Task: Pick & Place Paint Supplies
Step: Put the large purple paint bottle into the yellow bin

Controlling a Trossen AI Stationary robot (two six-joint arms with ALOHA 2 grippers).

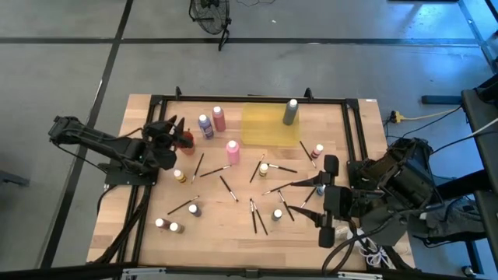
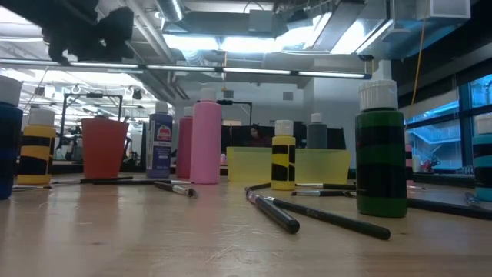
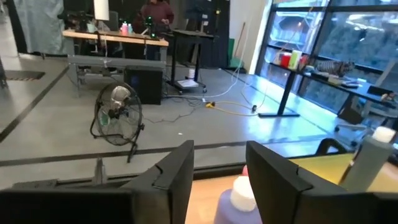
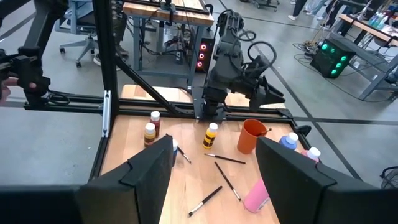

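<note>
While both grippers' fingers stand apart, brushes (image 1: 257, 217) and bottles (image 1: 232, 151) crowd the table (image 1: 233, 233).

Light is even and fairly bright, coming from ceiling strips (image 2: 254, 42) that glare white in the low view. Windows (image 3: 348, 50) cast a blue tint into the left wrist view. Shadows on the table (image 1: 233, 225) are soft and short. In the low view the nearest green bottle (image 2: 380, 150) seems slightly soft, and the dark fingers (image 3: 174, 180) are blurred.
</note>
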